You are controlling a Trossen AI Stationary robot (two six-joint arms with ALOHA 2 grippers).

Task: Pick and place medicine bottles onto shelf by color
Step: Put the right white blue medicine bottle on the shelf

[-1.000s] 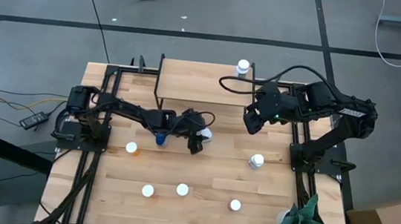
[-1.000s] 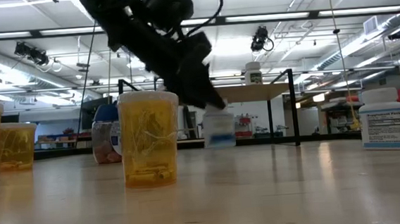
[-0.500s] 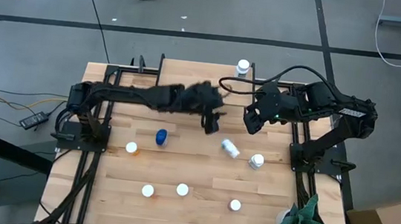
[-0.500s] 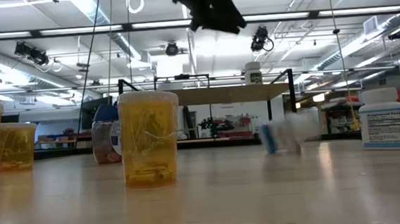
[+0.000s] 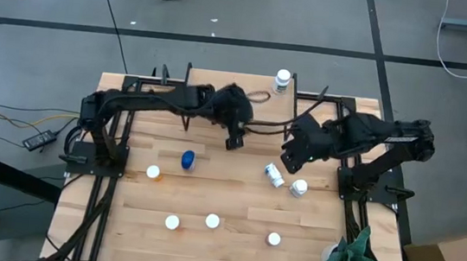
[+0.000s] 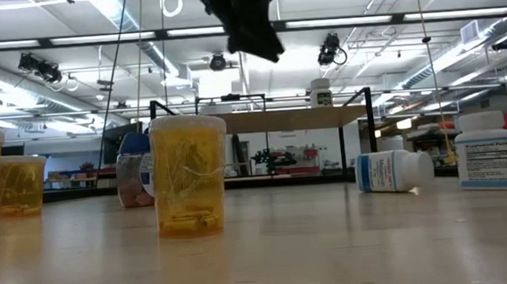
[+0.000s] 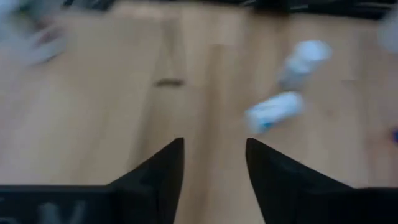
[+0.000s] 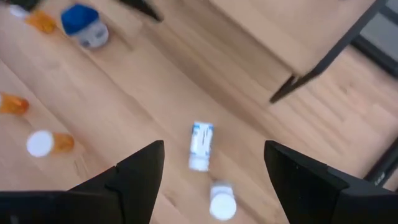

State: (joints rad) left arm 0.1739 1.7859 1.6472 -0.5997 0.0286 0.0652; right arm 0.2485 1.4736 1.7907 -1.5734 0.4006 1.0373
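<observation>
My left gripper (image 5: 234,138) (image 7: 214,144) is open and empty, raised above the front edge of the shelf (image 5: 259,98). My right gripper (image 5: 290,159) (image 8: 214,148) is open and empty, above a white bottle (image 5: 273,175) (image 8: 200,145) (image 6: 390,170) that lies on its side on the table. A second white bottle (image 5: 299,188) stands upright beside it. A third white bottle (image 5: 283,79) (image 6: 321,92) stands on the shelf's far right corner. A blue-topped bottle (image 5: 188,159) and several orange bottles (image 5: 152,172) (image 5: 213,221) (image 6: 190,175) stand on the table.
A green crumpled thing (image 5: 355,258) lies at the table's near right corner. The black arm frames (image 5: 97,147) (image 5: 367,184) stand along both sides. The shelf's thin black legs (image 6: 371,134) stand at the far middle of the table.
My left gripper, which held a white bottle low over the table, has let it go and risen toward the far edge, over the shelf's front. The bottle has fallen, rolled toward the right and now lies on its side. My right gripper has moved toward the near edge, over it.
</observation>
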